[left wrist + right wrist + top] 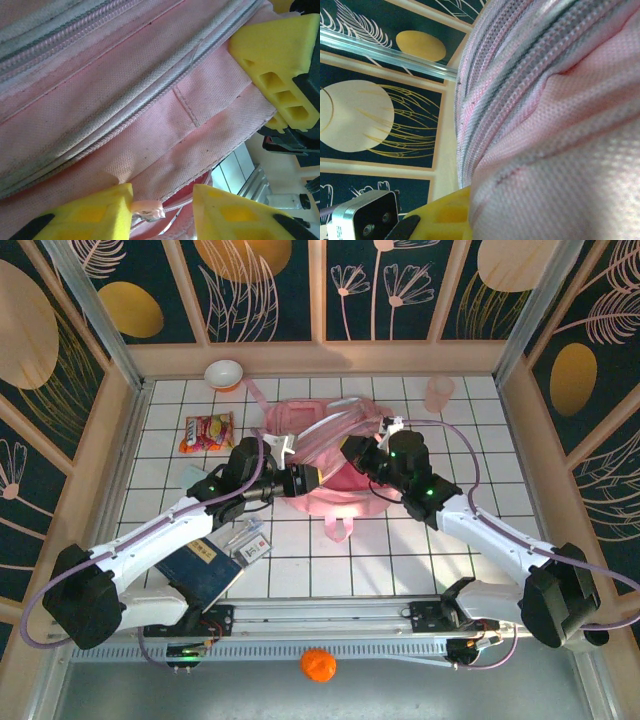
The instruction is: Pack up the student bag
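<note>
The student bag (305, 420), a large soft pink backpack, lies in the middle of the tiled table with its loop (340, 530) pointing toward me. My left gripper (308, 481) is over the bag's middle. In the left wrist view its yellow fingers (100, 210) stand apart, open, at a zip seam of the bag (125, 100), and a small pink zipper pull (146, 208) touches the left finger. My right gripper (357, 453) is shut on the bag's fabric (560, 150), which presses against its yellow finger (445, 215). That gripper's finger (280, 55) also pinches the bag's edge in the left wrist view.
A white bowl (223, 373) and a translucent pink cup (438, 392) stand at the back. A snack packet (207, 431) lies left of the bag. A blue book (205, 570) and small cards (250, 540) lie under the left arm. An orange ball (318, 665) sits below the table's front rail.
</note>
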`<state>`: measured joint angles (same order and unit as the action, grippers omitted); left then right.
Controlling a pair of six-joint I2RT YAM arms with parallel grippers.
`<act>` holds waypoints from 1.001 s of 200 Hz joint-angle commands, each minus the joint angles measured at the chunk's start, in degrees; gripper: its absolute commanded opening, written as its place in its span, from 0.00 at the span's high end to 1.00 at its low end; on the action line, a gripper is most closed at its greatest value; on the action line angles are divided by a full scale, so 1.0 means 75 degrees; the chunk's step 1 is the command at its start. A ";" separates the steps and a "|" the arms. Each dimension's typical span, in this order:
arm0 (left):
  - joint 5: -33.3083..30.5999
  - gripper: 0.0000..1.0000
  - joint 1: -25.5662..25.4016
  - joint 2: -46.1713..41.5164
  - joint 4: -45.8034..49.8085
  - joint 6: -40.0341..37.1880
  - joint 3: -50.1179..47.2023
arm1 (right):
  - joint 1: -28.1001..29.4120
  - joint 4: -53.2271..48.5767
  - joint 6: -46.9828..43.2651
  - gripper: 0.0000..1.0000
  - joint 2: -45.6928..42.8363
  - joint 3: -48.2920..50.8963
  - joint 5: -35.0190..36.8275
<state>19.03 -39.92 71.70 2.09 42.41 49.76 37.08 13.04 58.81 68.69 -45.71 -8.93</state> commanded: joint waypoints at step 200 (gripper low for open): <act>0.0530 0.78 -0.0029 -0.0162 -0.0640 -0.0348 -0.0786 | 0.0082 0.0225 -0.0215 1.00 -0.0270 -0.0356 0.0364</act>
<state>24.12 -40.03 71.66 -3.18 42.22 44.45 37.19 10.92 58.54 68.66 -45.71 -7.86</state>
